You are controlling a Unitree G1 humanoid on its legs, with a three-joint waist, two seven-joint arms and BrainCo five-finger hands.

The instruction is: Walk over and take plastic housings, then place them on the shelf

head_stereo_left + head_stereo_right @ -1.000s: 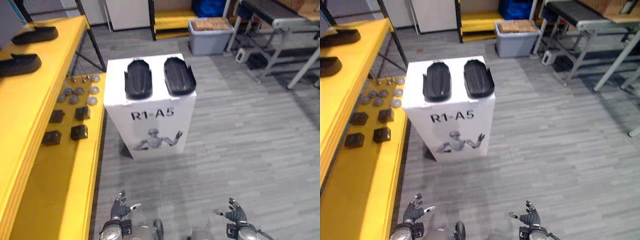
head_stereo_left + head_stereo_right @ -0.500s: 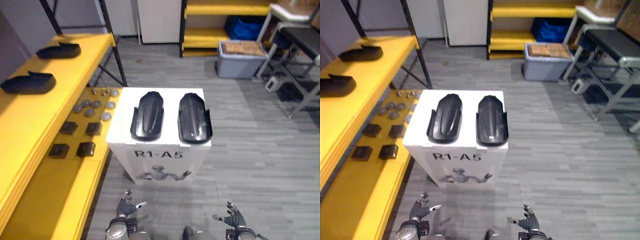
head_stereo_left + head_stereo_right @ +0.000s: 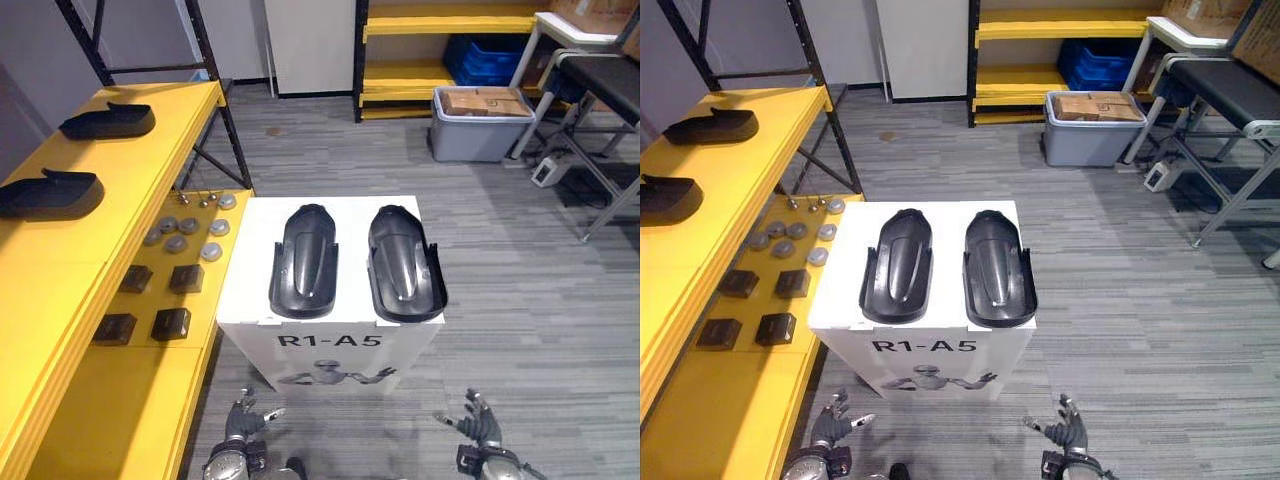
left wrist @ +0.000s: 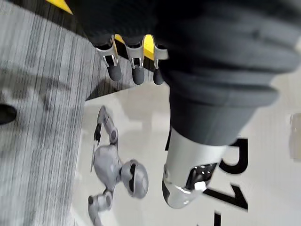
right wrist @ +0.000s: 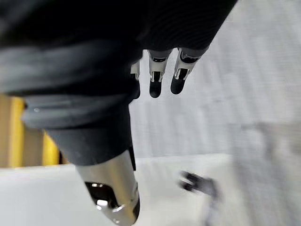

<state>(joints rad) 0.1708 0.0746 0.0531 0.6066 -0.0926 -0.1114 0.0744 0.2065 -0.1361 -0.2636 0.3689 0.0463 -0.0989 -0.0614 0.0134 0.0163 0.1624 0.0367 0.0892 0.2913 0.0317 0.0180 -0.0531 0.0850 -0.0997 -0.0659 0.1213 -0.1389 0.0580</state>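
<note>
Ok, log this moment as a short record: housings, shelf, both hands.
left housing: on top of the white box, untouched
right housing: beside it on the box, apart
yellow shelf: on the robot's left, holds a near housing and a far housing
left hand: open, empty, low before the box
right hand: open, empty, low before the box

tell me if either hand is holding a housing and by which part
Nothing is held: the left hand and right hand hang open, and both housings lie on the white box.
</note>
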